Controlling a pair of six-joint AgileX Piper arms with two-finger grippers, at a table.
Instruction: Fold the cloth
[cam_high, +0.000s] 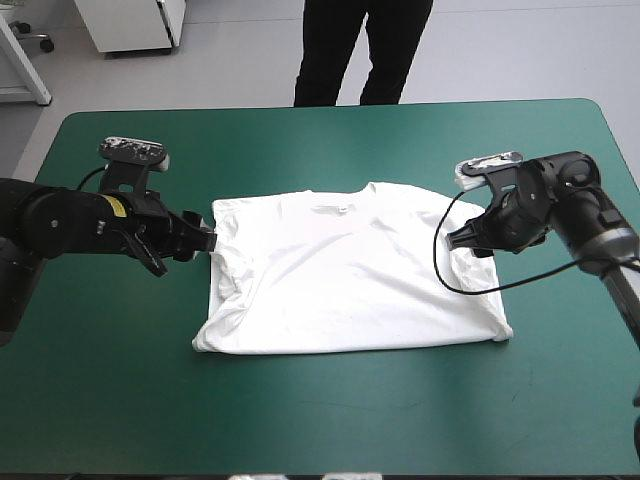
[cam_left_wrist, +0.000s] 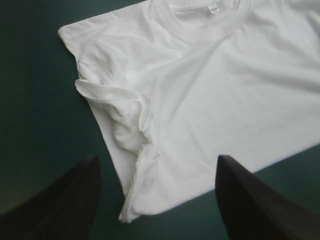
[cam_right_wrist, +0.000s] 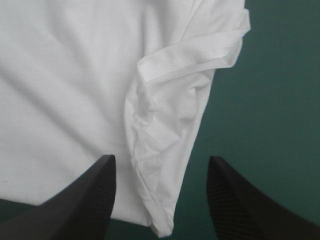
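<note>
Left gripper (cam_high: 203, 242) and right gripper (cam_high: 452, 238), both at least partly open and empty, flank the white T-shirt (cam_high: 350, 285), spread flat at the centre of the frame on the teal-green cover (cam_high: 320, 420). The fabric looks light, limp and crease-prone; each side edge, bunched beside a tucked sleeve (cam_right_wrist: 190, 57), probably offers the firmest pinch

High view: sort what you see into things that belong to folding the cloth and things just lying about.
Belongs to the job:
T-shirt, spread flat
left hand, open by one sleeve
right hand, open by the other sleeve

Just lying about:
nothing loose shows; only the teal-green cover underneath
</note>
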